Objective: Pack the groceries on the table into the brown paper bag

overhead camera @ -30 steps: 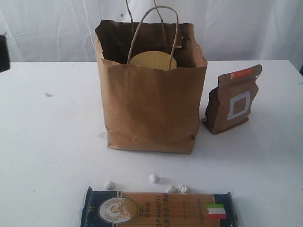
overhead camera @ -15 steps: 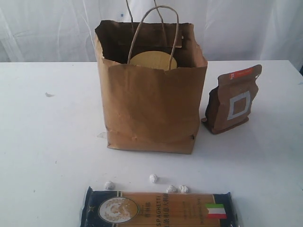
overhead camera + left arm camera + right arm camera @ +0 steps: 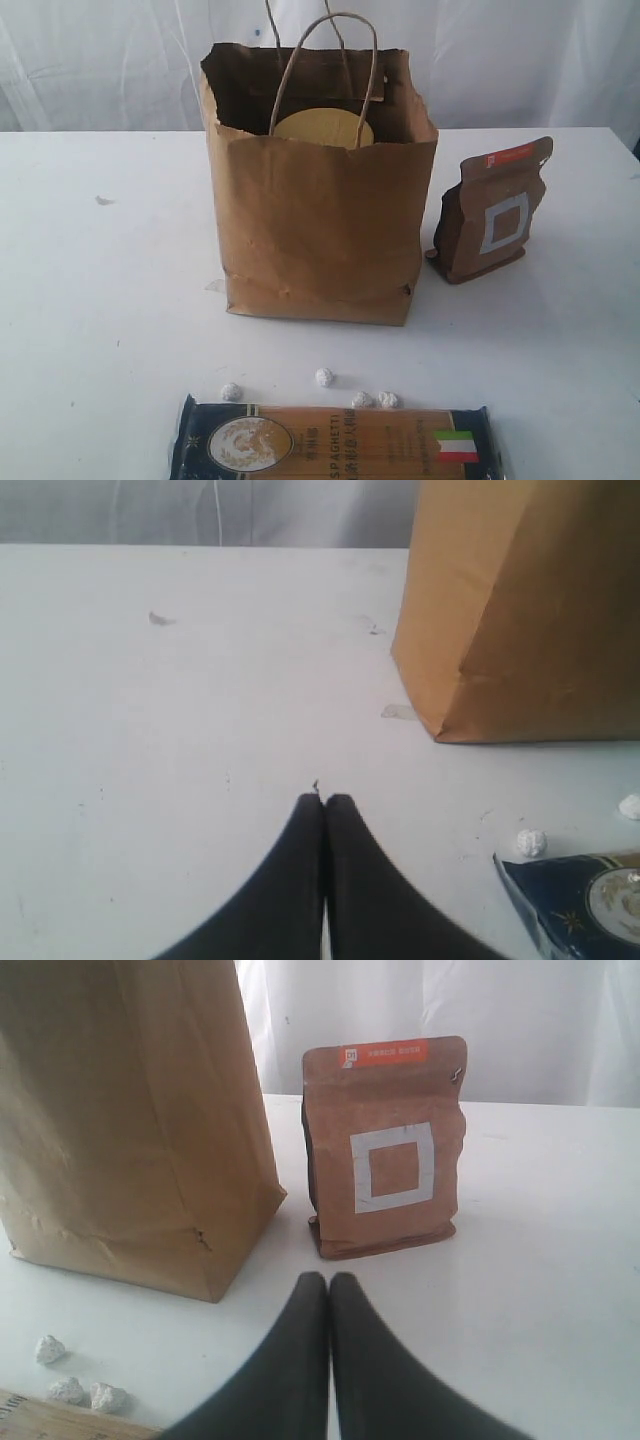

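The brown paper bag (image 3: pixel 318 215) stands upright mid-table with its loop handles up, and a tan jar lid (image 3: pixel 322 129) shows inside its rim. To its right stands the brown pouch (image 3: pixel 494 208) with a white square. The blue spaghetti packet (image 3: pixel 335 440) lies flat at the near edge, with several tiny foil balls (image 3: pixel 324 377) between it and the bag. Neither arm shows in the exterior view. My left gripper (image 3: pixel 325 798) is shut and empty over bare table, near the bag (image 3: pixel 525 610). My right gripper (image 3: pixel 329 1278) is shut and empty, just short of the pouch (image 3: pixel 385 1145).
White curtains hang behind the white table (image 3: pixel 110 300). A small scrap (image 3: pixel 104 200) lies on the table's left part. The bag (image 3: pixel 130 1120) stands close beside the pouch in the right wrist view, and foil balls (image 3: pixel 70 1388) lie by it.
A dark shape at the left edge of the exterior view one second ago has left the view. The bag, pouch and packet have not moved.
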Robot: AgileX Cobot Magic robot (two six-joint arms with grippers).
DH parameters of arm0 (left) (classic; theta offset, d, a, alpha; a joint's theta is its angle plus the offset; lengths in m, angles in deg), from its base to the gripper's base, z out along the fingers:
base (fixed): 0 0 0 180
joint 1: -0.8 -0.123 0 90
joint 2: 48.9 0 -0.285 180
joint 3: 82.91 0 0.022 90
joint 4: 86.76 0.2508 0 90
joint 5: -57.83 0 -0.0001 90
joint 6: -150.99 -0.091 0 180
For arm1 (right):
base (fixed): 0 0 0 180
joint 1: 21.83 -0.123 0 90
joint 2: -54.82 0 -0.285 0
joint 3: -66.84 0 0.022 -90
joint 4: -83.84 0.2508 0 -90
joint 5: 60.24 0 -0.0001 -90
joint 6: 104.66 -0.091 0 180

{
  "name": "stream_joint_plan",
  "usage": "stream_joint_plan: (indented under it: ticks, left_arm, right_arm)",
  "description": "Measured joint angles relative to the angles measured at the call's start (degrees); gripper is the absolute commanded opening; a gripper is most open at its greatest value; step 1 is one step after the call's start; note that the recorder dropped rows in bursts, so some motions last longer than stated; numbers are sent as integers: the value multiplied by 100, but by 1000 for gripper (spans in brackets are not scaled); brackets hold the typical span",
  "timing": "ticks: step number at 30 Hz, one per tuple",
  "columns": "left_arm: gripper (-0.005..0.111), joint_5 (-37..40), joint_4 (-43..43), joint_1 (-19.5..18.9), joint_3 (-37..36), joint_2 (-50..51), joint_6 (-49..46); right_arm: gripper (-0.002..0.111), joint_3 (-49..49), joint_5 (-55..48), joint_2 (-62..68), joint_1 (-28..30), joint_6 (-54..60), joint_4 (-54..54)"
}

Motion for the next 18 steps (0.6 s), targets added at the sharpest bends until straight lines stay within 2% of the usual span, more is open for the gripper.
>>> stream_joint_plan:
  ticks: [18]
  left_arm:
    - [0,368,-46,0,-169,-22,44]
  right_arm:
    - [0,0,0,0,0,0,0]
